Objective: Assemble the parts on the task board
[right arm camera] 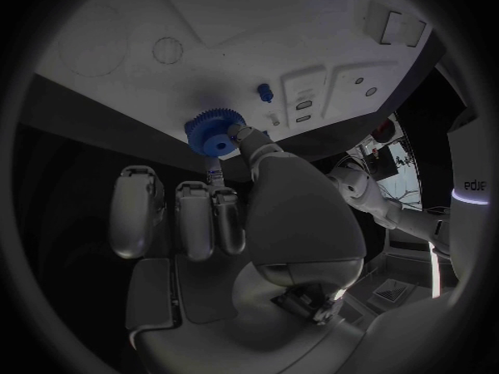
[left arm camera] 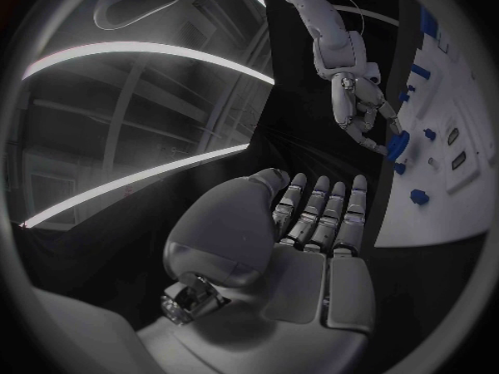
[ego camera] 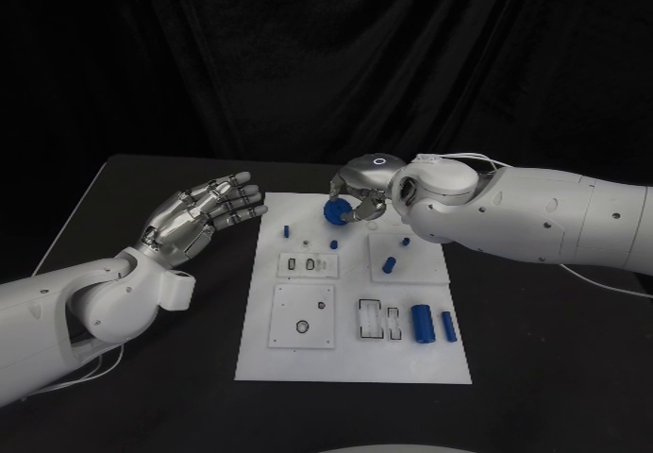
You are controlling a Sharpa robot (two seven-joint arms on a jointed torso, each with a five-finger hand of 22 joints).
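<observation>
Closest in, the white board (ego camera: 354, 363) is sitting flat in the middle of the black tabletop (ego camera: 544, 377), and two blue cylinders (ego camera: 422, 324) are lying side by side near its right edge, with a couple of dark-rimmed slots (ego camera: 370, 319) just beside them. A bit further up, a small blue peg (ego camera: 390, 264) is standing in a raised square block, and tinier blue bits (ego camera: 287, 229) are dotting the board's far left part. Off the board's left side, the left hand (ego camera: 204, 212) is hovering with its fingers spread and straight, holding nothing. At the far end, the right hand (ego camera: 357, 200) is pinching a blue gear (ego camera: 335, 211) between fingertips, and it's hanging just over the board's far edge. From the wrist cam you can see the gear's teeth pretty clearly.
</observation>
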